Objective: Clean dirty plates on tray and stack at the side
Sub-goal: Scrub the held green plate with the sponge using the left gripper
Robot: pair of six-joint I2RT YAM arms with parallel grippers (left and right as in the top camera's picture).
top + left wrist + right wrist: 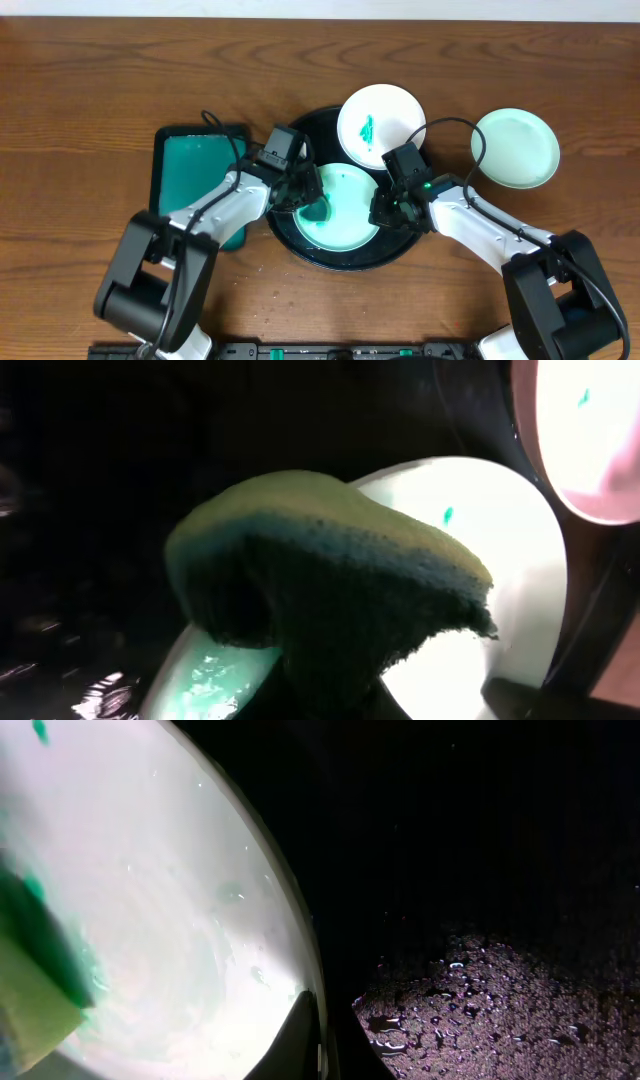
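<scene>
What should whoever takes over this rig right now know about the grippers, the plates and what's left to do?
Left gripper: shut on the sponge, pressing it on the middle plate in the black tray.
Right gripper: at that plate's right rim; whether it grips is unclear.
Plates: the middle plate is wet and shows a green speck. The smeared plate lies over the tray's far rim. The side plate sits on the table right of the tray and looks clean.
Done: seemingly one plate set aside.
Left: finish this one, scrub the smeared one, stack both on the side plate.
</scene>
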